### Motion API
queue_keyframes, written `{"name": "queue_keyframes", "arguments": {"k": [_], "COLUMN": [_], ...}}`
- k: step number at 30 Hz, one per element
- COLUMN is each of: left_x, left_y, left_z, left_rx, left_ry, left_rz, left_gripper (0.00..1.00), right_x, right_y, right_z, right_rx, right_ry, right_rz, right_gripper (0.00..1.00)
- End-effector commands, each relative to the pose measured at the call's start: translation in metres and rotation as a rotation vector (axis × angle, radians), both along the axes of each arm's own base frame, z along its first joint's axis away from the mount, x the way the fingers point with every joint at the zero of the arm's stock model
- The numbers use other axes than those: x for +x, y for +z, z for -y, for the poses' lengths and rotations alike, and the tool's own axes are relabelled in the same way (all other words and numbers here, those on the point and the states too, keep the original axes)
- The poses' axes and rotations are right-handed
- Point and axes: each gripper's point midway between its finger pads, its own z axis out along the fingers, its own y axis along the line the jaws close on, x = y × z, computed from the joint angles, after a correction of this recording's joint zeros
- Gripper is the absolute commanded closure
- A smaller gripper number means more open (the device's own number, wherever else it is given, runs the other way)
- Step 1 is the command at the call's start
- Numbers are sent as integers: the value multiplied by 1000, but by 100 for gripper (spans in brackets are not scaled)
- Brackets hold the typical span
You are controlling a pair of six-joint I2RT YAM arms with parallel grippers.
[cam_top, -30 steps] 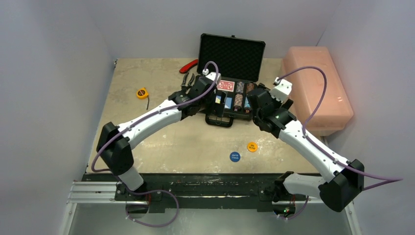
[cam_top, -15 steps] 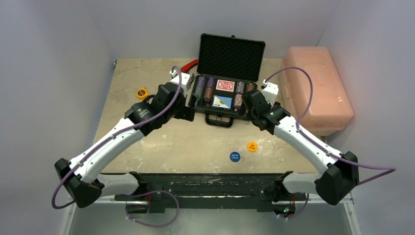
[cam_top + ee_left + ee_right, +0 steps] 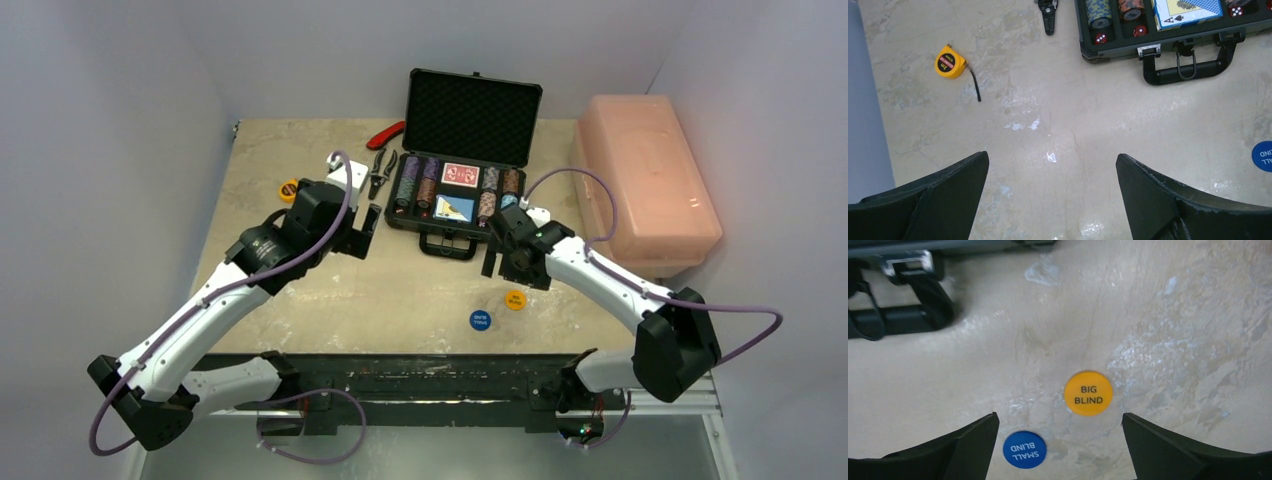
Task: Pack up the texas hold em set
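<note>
1. Both pincers are wide open and empty. Your left pincer (image 3: pixel 1052 160) has backed away from the case (image 3: pixel 1118 47) and now hangs over the table (image 3: pixel 1048 110). Your right pincer (image 3: pixel 1060 420) has swung out over the discs.
2. Below the right pincer lies the orange disc (image 3: pixel 1088 393), with the blue disc (image 3: pixel 1024 449) just beside it.
3. The case stands open with the chips (image 3: pixel 1098 10), dice (image 3: pixel 1101 38) and decks (image 3: pixel 460 175) inside.
4. Of the game pieces, only the two discs look loose, so they probably go in next, then the lid (image 3: pixel 472 117) shuts.

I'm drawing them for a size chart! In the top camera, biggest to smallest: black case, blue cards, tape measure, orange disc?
1. black case
2. blue cards
3. tape measure and orange disc: they look about alike, too close to rank.
</note>
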Motion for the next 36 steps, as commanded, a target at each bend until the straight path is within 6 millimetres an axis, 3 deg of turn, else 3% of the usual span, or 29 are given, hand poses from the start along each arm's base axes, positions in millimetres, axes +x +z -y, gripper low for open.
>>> {"name": "queue_keyframes", "arguments": {"k": [1, 10, 23, 36], "left_x": [-1, -5, -1, 2], "left_y": [-1, -7, -23, -30], "left_z": [-7, -17, -11, -9], "left_rx": [2, -22, 22, 42], "left_ry": [-6, 51, 27, 21], "left_rz": [52, 66, 20, 0], "left_gripper": [0, 0, 1, 4], "right_x": [-26, -29, -34, -31], "right_y": [-18, -20, -45, -57], "right_z": [5, 14, 20, 27], "right_rx": [24, 41, 0, -16], "right_ry": [-11, -42, -59, -69], "right_rz": [-141, -153, -207, -223], "right_gripper": [1, 1, 1, 1]}}
